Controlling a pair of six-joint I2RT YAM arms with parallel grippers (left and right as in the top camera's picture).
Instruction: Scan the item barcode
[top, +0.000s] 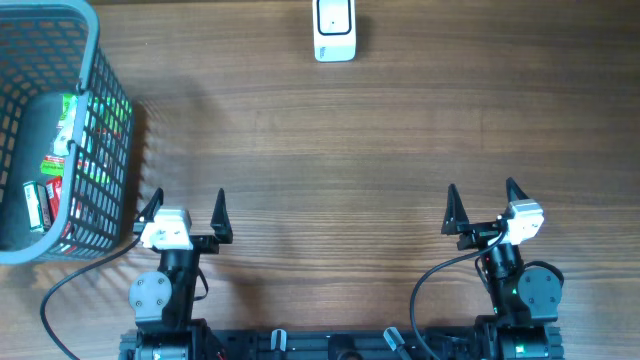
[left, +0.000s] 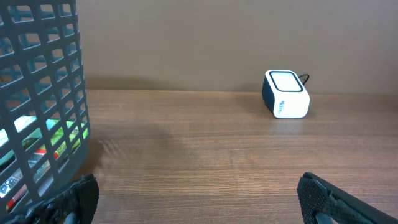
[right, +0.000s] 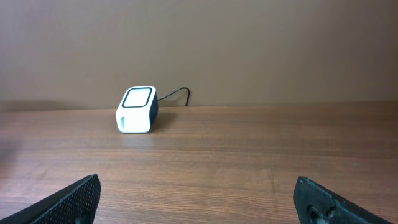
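Observation:
A white barcode scanner (top: 334, 30) with a dark face stands at the far middle of the table; the scanner (left: 286, 94) shows in the left wrist view and the scanner (right: 137, 109) in the right wrist view. Green, red and white packaged items (top: 62, 165) lie inside a grey mesh basket (top: 108, 90) at the left; no barcode can be made out. My left gripper (top: 186, 205) is open and empty beside the basket's near corner. My right gripper (top: 484, 196) is open and empty at the near right.
The basket's wall (left: 43, 93) rises close to the left gripper's left side. A black cable (right: 177, 93) runs from the scanner's back. Bare wood lies between the grippers and the scanner.

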